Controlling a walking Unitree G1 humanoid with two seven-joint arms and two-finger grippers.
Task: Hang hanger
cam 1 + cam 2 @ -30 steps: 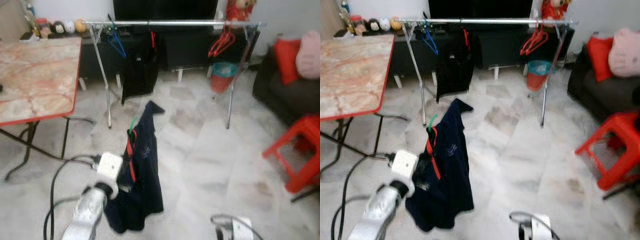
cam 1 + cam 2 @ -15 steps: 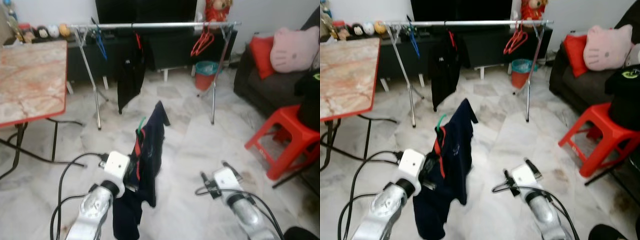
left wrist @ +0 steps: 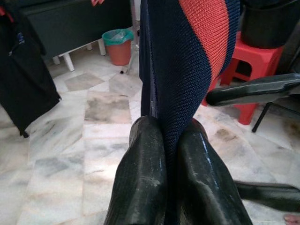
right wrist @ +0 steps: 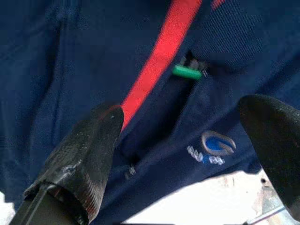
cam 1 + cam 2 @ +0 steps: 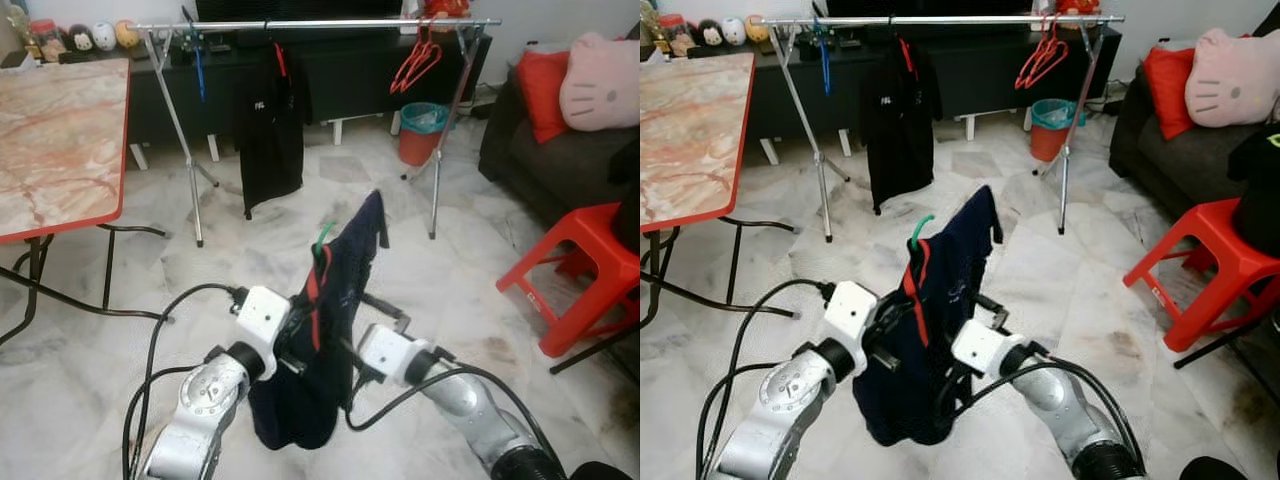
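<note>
Swinging in from the side, the right gripper (image 5: 985, 306) spread its fingers wide around the navy shirt on its green hanger (image 5: 920, 228), pinched in the left gripper (image 3: 169, 140), with the clothes rail (image 5: 940, 19) well ahead.

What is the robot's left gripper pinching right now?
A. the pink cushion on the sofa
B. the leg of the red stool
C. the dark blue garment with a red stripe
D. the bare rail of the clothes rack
C. In the left wrist view the left gripper has its two black fingers pressed together on the dark blue garment, whose red stripe runs up from between them.
</note>
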